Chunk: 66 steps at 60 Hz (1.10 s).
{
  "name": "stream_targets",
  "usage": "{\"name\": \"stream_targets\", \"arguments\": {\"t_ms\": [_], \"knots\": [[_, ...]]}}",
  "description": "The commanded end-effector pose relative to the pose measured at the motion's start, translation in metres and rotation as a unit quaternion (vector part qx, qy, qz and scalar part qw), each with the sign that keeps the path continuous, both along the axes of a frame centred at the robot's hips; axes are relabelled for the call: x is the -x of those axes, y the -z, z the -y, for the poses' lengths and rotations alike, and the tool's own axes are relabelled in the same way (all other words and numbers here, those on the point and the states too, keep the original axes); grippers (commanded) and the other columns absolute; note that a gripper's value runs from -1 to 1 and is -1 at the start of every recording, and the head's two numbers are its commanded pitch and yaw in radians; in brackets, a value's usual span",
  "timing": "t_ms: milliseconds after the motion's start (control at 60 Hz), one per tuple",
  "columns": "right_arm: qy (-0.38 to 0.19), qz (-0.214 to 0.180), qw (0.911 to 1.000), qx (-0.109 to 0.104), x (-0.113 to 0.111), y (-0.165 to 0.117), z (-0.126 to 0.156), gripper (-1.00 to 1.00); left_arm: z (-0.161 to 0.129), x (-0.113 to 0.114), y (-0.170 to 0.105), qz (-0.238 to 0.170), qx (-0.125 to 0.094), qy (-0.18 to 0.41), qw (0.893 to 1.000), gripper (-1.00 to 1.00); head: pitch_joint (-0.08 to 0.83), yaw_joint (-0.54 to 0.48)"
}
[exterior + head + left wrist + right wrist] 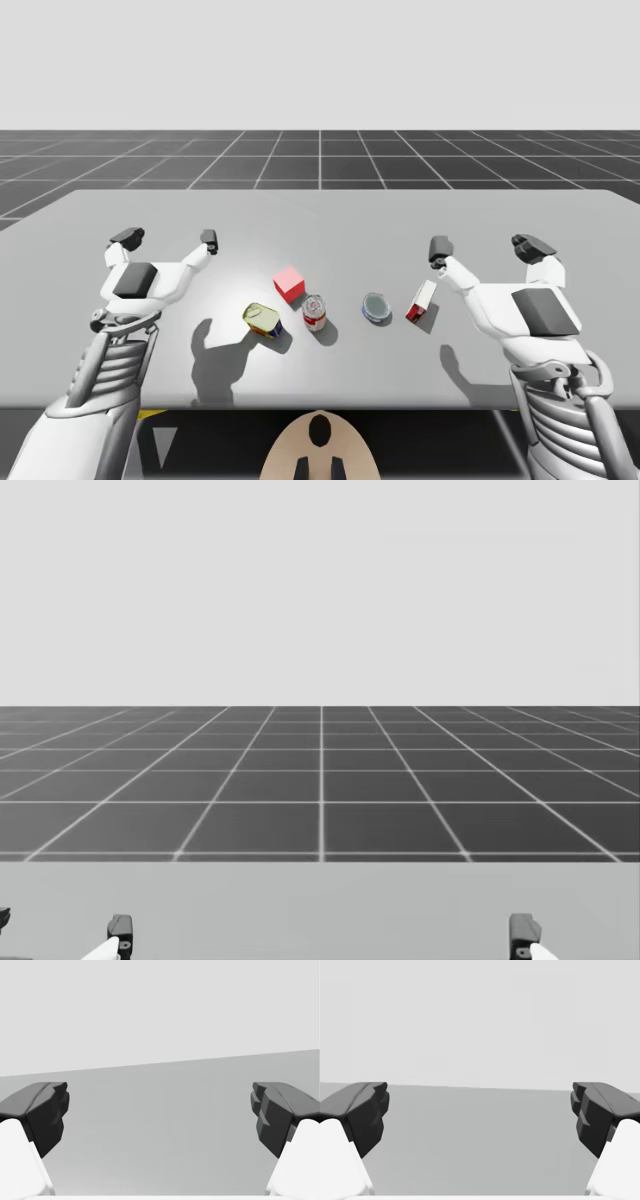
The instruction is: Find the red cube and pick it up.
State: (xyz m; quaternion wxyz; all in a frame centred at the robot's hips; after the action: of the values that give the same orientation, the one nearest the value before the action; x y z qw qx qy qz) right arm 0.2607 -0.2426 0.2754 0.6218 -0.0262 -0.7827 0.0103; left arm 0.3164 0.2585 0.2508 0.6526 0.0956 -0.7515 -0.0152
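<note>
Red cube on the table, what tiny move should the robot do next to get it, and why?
Probably tilt my head down first. The head view looks over the table at the far grid floor, while the high view puts the red cube on the table, closer to me. My left gripper, open and empty, hangs nearest it for the reach afterwards.

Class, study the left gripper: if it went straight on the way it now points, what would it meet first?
Nothing, as far as shown: ahead of the left gripper lies only bare table, perhaps grazed near its far edge. The red cube sits off to the side.
</note>
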Motion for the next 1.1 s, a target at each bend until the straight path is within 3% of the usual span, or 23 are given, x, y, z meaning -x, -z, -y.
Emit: {"name": "stream_targets", "arguments": {"t_ms": [17,183,600,1100], "knots": [[0.024,0.013,0.9996,-0.002,0.0014,0.002,-0.0011,-1.0,0.0004,0.0001,0.0002,-0.001,-0.002,0.0,1.0,-1.0,0.006,0.0],[0.021,0.002,0.9997,-0.008,-0.0014,-0.0007,0.0035,-1.0,0.0002,0.0006,0.0,0.0,0.0,-0.002,1.0,-1.0,0.035,0.0],[0.02,-0.005,0.9996,-0.017,-0.003,-0.0009,0.005,-1.0,0.0012,-0.0007,0.0015,-0.003,-0.006,0.0,1.0,-1.0,0.358,0.02],[0.014,-0.013,0.9998,-0.007,-0.004,0.001,0.005,-1.0,0.0021,-0.0007,0.0018,-0.005,-0.011,0.001,1.0,-1.0,0.59,0.11]]}}
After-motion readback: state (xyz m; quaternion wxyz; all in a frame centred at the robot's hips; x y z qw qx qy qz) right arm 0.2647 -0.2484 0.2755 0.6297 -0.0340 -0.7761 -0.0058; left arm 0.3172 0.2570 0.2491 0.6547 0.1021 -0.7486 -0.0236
